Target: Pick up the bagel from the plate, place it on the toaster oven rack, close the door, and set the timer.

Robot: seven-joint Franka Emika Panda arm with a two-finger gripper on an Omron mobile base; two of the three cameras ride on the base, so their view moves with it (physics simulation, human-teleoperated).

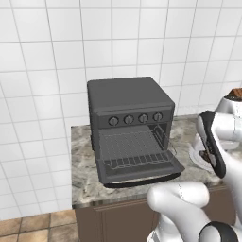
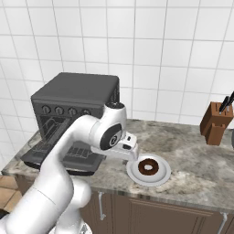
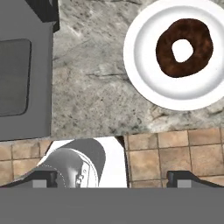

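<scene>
Hand view: the bagel [image 3: 184,47] lies flat on the plate [image 3: 144,83], its hole facing straight up; it is a round ring with no long axis to speak of, sitting a little off the plate's centre; the plate rests on the marbled counter [image 3: 87,87] close to the counter's front edge, with brown floor tiles [image 3: 175,153] visible beyond that edge; the dropped-open door [image 3: 24,74] of the toaster oven lies flat to one side of the plate, apart from it with bare counter between, its window pane facing up; the gripper [image 3: 111,177] shows two dark fingertips [image 3: 43,177] set wide apart with nothing between them, hovering above the counter edge and not over the bagel. In the right base view the bagel [image 2: 148,167] sits on the plate [image 2: 137,176] just right of the hand, and a wooden knife block [image 2: 214,122] stands well apart near the tiled wall. In the left base view the toaster oven [image 1: 130,106] stands open, its rack [image 1: 127,146] pulled level inside above the lowered door [image 1: 142,172]; four knobs [image 1: 135,118] line its front.
</scene>
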